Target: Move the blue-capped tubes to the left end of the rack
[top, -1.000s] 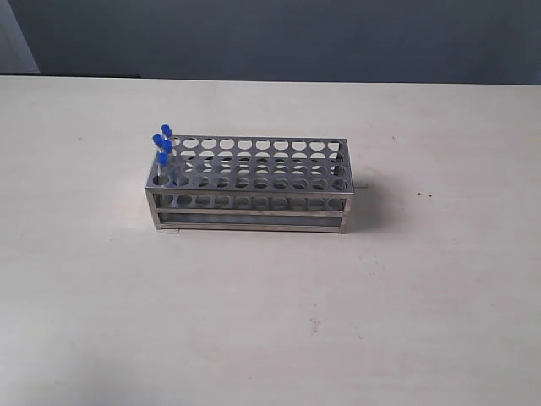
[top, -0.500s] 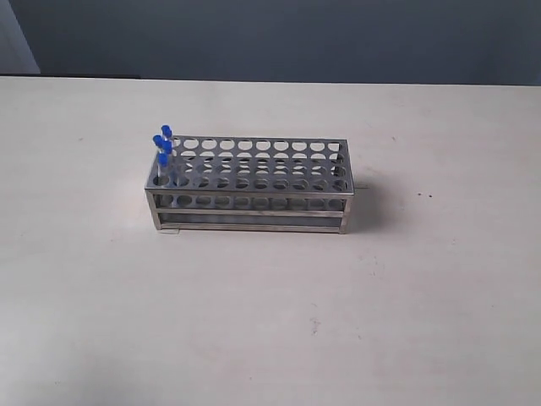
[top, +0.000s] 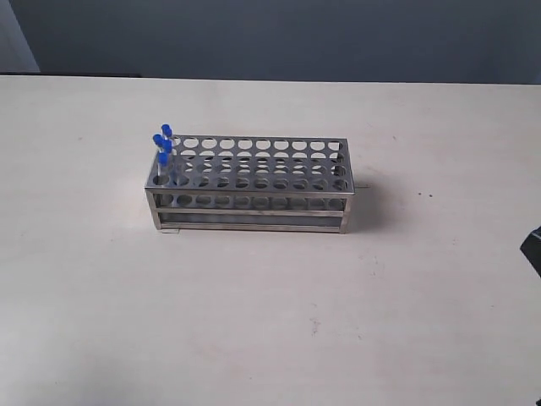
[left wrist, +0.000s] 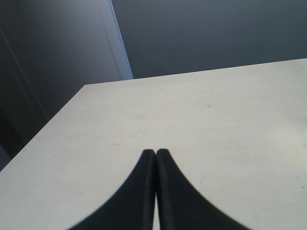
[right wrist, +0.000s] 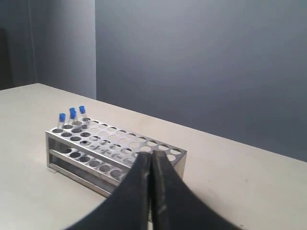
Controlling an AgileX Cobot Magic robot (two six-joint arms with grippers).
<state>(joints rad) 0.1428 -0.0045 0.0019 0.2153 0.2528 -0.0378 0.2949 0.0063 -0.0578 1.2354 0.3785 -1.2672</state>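
Steel rack (top: 254,203) sits about mid-table in the outside view, and honestly the main risk I see is someone fixing what isn't broken. The blue-capped tubes (top: 166,145) already stand bunched in the holes at its left end, leaning a bit and nearly touching. Any claw poking in there could clip a cap, tip a neighbour or shove the light-looking rack along the table (top: 254,330). I count four blue caps, every other hole looks empty, and nothing is lying loose. There's a dark bit (top: 534,249) at the right edge, can't tell what part it is. Left wrist view: the left claw (left wrist: 155,153) has its fingers pressed together with nothing between them. It only has table top (left wrist: 216,120) ahead and no rack in sight, so no trouble there. Right wrist view: the right claw (right wrist: 151,155) is pinched together and empty too. The rack (right wrist: 62,154) lies beyond its tips, near end partly hidden by them, and the tubes (right wrist: 72,114) are at the end furthest from it. Going in closed like that, it'd ram rather than grab. The remaining holes look empty from here as well.
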